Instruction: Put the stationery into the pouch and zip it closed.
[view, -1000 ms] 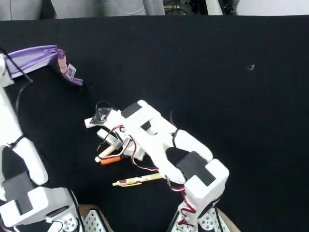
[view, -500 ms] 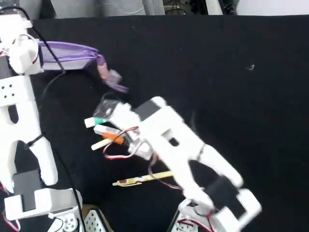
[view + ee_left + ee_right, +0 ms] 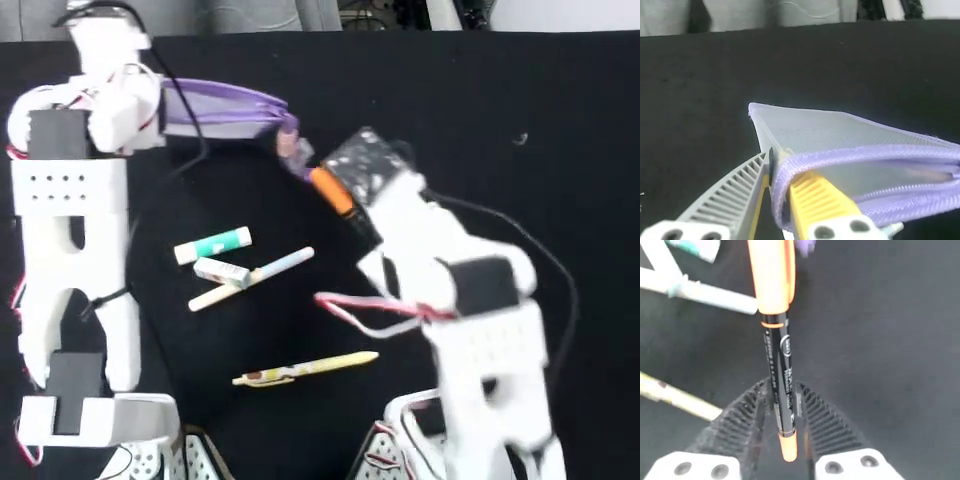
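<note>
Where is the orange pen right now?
The orange pen is clamped in the right gripper; in the high view it sits upper middle, its tip beside the end of the purple pouch held by the left gripper.

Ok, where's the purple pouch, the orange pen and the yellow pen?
purple pouch (image 3: pixel 225 108): high view, on the middle of its side.
orange pen (image 3: pixel 771 275): right wrist view, on its orange end.
yellow pen (image 3: pixel 310 367): high view, on the middle of its barrel.
</note>
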Controlling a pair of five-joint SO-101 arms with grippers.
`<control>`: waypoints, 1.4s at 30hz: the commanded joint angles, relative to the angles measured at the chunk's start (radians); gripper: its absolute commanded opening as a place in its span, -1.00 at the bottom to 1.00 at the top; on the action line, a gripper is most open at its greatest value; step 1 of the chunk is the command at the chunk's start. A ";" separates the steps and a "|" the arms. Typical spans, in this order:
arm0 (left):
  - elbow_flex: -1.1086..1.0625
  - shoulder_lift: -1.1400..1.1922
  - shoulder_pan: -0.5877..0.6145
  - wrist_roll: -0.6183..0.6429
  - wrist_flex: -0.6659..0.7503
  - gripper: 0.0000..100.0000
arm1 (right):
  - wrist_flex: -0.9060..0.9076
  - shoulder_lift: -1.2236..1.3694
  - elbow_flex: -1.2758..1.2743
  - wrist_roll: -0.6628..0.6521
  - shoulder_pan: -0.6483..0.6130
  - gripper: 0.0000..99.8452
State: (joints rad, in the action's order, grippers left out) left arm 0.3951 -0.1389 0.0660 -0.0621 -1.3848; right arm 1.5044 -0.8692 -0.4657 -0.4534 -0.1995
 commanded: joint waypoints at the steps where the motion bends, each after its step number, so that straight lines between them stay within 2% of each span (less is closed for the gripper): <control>1: 0.065 0.014 -0.073 0.014 -0.029 -0.95 | -0.092 -0.133 0.010 0.091 0.017 -0.98; 7: 0.071 0.080 -0.131 0.015 -0.049 -0.95 | -0.261 -0.200 0.007 0.198 0.015 -0.98; 13: 0.071 0.106 -0.180 0.094 -0.069 -0.94 | -0.445 -0.205 0.007 0.304 0.009 -0.98; 18: 0.131 0.109 -0.186 0.097 -0.095 -0.94 | -0.589 -0.206 0.005 0.384 -0.098 -0.98; 25: 0.272 0.115 -0.186 0.098 -0.213 -0.94 | -0.770 -0.214 -0.038 0.393 -0.226 -0.98; 29: 0.268 0.115 -0.188 0.098 -0.216 -0.94 | -0.928 -0.283 -0.191 0.390 -0.295 -0.98; 34: 0.251 0.133 -0.220 0.098 -0.216 -0.94 | -1.244 -0.395 -0.472 0.387 -0.327 -0.98; 39: 0.246 0.192 -0.237 0.098 -0.212 -0.94 | -1.567 -0.348 -0.671 0.391 -0.322 -0.98; 42: 0.255 0.236 -0.240 0.098 -0.215 -0.94 | -1.640 -0.298 -0.685 0.391 -0.322 -0.98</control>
State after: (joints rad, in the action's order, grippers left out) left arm 0.6252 0.0606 -0.1504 0.0222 -1.5980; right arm -0.0345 -1.2421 -1.1500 -0.0698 -0.5109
